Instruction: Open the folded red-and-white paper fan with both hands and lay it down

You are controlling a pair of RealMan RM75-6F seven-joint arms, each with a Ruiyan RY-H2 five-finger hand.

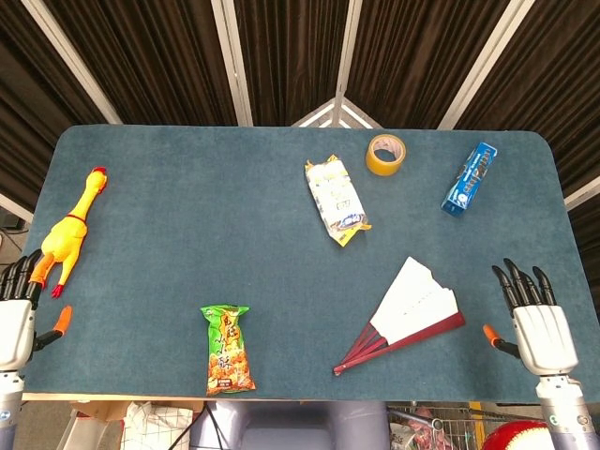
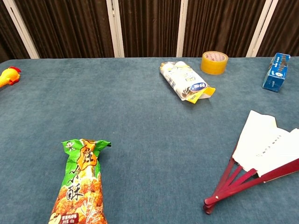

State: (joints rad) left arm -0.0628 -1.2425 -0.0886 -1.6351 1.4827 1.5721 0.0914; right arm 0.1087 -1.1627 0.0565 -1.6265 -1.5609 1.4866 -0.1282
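The red-and-white paper fan (image 1: 409, 311) lies partly spread on the blue table, white leaf toward the far right, red ribs meeting at the pivot near the front edge. The chest view shows the fan (image 2: 261, 154) at the right edge of the frame. My right hand (image 1: 536, 319) hovers at the table's right front corner, fingers apart and empty, a short way right of the fan. Over the left front corner my left hand (image 1: 17, 319) is likewise open and empty, far from the fan. Neither hand shows in the chest view.
A green snack bag (image 1: 228, 349) lies near the front edge. A yellow rubber chicken (image 1: 66, 234) is at the left, close to my left hand. A white snack pack (image 1: 336, 199), a tape roll (image 1: 384, 155) and a blue box (image 1: 469, 178) sit toward the back.
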